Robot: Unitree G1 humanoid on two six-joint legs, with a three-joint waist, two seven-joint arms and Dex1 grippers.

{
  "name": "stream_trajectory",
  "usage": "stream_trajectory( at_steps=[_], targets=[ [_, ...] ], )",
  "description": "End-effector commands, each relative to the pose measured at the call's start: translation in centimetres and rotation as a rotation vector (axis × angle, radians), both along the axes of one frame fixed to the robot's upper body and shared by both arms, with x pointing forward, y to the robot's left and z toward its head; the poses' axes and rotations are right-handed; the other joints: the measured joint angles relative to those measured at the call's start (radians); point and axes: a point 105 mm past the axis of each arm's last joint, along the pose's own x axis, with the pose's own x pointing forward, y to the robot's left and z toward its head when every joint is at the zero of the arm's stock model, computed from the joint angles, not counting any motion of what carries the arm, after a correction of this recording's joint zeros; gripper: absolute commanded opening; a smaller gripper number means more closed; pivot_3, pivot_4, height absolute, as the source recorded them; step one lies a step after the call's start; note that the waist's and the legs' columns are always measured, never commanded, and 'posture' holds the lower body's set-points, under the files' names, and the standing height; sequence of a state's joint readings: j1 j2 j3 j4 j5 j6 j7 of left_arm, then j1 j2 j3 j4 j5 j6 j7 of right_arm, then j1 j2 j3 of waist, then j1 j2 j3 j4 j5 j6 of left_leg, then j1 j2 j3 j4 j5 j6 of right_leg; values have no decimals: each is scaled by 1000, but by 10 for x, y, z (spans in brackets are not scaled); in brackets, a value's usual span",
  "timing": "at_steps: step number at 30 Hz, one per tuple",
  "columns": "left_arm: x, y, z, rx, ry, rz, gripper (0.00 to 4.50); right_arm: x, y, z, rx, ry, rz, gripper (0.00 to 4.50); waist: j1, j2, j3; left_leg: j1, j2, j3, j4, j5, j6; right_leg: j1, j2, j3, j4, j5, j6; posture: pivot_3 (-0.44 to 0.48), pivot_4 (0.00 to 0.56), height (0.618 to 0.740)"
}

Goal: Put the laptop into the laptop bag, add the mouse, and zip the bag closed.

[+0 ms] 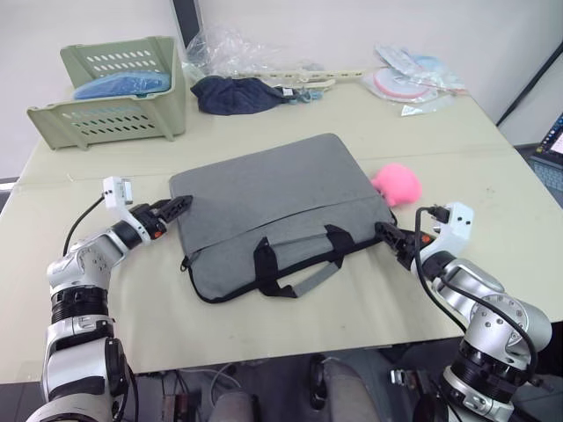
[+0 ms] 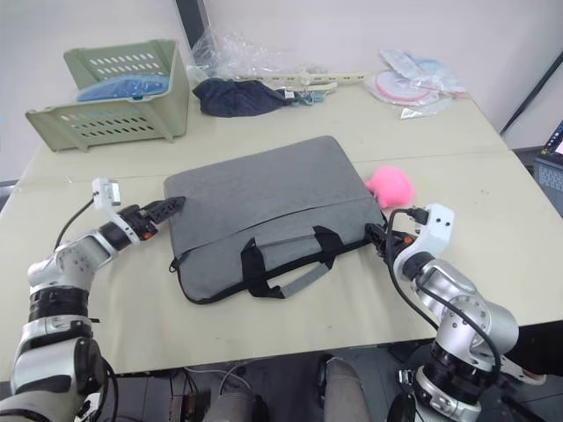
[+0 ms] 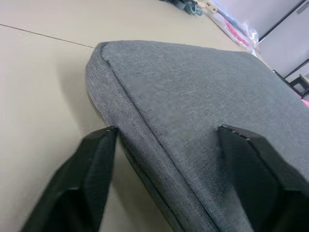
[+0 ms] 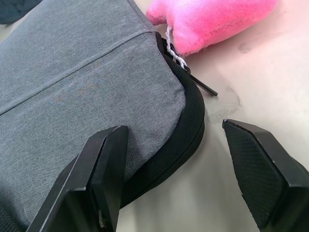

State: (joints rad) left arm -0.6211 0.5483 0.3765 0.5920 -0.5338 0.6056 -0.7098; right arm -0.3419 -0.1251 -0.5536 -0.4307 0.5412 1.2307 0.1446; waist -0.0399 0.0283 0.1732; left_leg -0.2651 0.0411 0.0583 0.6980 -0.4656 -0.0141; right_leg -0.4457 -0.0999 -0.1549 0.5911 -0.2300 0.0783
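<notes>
We log a wide beige table (image 1: pixel 290 308) set against a pale wall (image 1: pixel 70 18), with a faint seam line running across the tabletop behind the bag. At the far right edge a screen (image 1: pixel 554 141) glows beside a dark slanted bar.

The laptop bag (image 1: pixel 264 198) lies flat near the table's middle, grey fabric with black trim, its two strap handles (image 1: pixel 295 264) spilling toward the robot. The bag looks filled out and its long edge appears closed; we cannot tell what is inside.

At the far left stands a pale green slotted basket (image 1: pixel 132 119) holding something blue (image 1: pixel 121 84). Behind the bag we note a dark navy cloth bundle (image 1: pixel 237 94), crinkled clear plastic (image 1: pixel 237 48), and, to the far right, flat packets in pink and blue (image 1: pixel 409 83).

A fuzzy pink lump (image 1: pixel 398 185) touches the bag's right edge.

The left gripper (image 1: pixel 176 207) sits at the bag's left rear corner, fingers (image 3: pixel 91 164) spread wide and straddling that corner in the left wrist view, holding nothing. The right gripper (image 1: pixel 393 239) sits at the bag's right near corner, fingers (image 4: pixel 104 164) likewise wide apart, one over the fabric, one over bare table, gripping nothing.
</notes>
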Motion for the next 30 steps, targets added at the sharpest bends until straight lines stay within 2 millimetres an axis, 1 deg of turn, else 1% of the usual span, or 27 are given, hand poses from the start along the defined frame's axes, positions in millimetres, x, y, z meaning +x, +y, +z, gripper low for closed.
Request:
stream_trajectory(
  at_steps=[1,3,5,6,9,15,21,24,29,30],
  targets=[
    [-2,-1,-10,0,50,9,1888,0,-4,1,-10,-8,-17,3452,0,0,0,0,0,0,0,0,0,0,0,0,0,0,0,0,150,740],
    [-1,-3,-11,-2,58,6,928,0,-4,1,-10,-9,-19,3452,2,0,0,0,0,0,0,0,0,0,0,1,1,0,0,0,150,740],
    [-1,-4,-13,6,65,6,219,0,-4,1,-11,-9,-19,3452,3,0,-1,0,0,0,0,0,0,0,0,1,1,0,0,0,150,740],
    [-1,-5,-13,11,67,5,13,0,-4,1,-11,-8,-19,3452,4,0,-1,1,0,0,0,0,0,0,0,1,1,0,0,0,150,740],
    [-1,-6,-15,17,72,1,13,0,-4,0,-11,-7,-20,3452,7,0,-1,1,0,1,1,0,0,0,0,1,1,0,0,0,150,740],
    [-1,-8,-14,21,72,-2,13,4,-16,3,2,-19,-76,3452,8,0,-1,1,0,1,1,0,0,0,0,2,1,0,0,0,150,740],
    [1,-11,-14,27,71,-14,13,9,-14,2,22,-17,-76,3452,9,0,-1,1,0,1,1,0,0,0,0,2,1,0,0,0,150,740],
    [1,-13,-15,28,70,-19,0,10,-12,0,24,-15,-72,2605,10,0,-1,1,0,1,1,0,0,0,0,2,1,0,0,0,150,740],
    [2,-13,-15,34,71,-24,0,7,-5,-3,30,-7,-48,254,12,-2,-2,1,0,1,1,0,0,1,0,2,1,0,0,0,150,740],
    [2,-13,-15,36,71,-25,0,6,-5,-3,31,-6,-47,48,12,-2,-2,1,0,1,1,0,0,1,0,2,1,0,0,0,150,740]
  ],
)
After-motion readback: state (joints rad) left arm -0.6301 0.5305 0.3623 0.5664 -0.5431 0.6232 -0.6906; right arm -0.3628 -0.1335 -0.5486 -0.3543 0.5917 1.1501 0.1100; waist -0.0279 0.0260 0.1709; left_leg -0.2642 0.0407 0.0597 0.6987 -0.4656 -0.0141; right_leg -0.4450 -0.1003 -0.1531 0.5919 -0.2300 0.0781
